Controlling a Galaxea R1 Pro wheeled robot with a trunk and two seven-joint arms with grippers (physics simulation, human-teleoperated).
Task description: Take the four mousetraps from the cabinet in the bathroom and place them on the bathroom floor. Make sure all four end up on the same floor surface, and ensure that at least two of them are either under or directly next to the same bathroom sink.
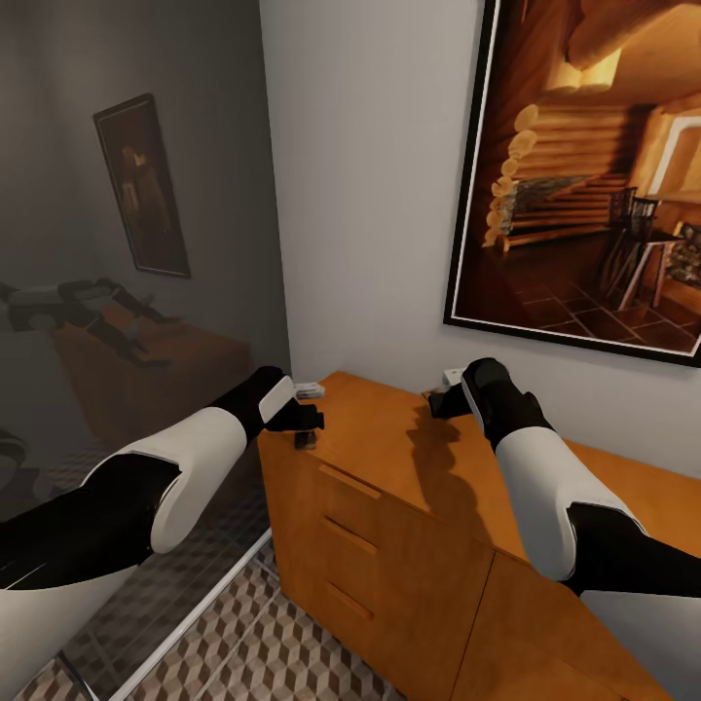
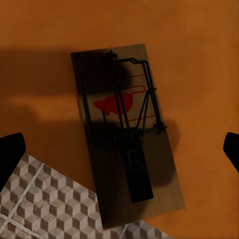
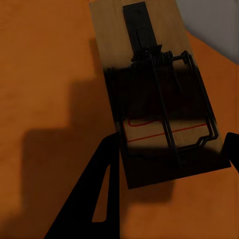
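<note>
Two mousetraps (image 2: 127, 134) (image 3: 157, 94) lie on the cabinet (image 1: 389, 458), seemingly between spread fingers (image 2: 10, 152) (image 3: 92, 199).

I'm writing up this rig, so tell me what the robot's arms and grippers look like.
Both arms are smooth, rounded shells in alternating white and glossy black sections, with no cables or markings visible. The left gripper and right gripper are dark; their fingers look flat, black and tapered, one with a slot cut through it.

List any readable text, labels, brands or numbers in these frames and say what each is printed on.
No legible words or numbers.
Mousetrap under the left gripper: a red printed figure and red lines, no letters to make out.
Mousetrap at the right gripper: a red outline and line, no readable text.
Small light items at the cabinet's back edge: too small to read.
The log-cabin picture and the dark picture: no text visible.
</note>
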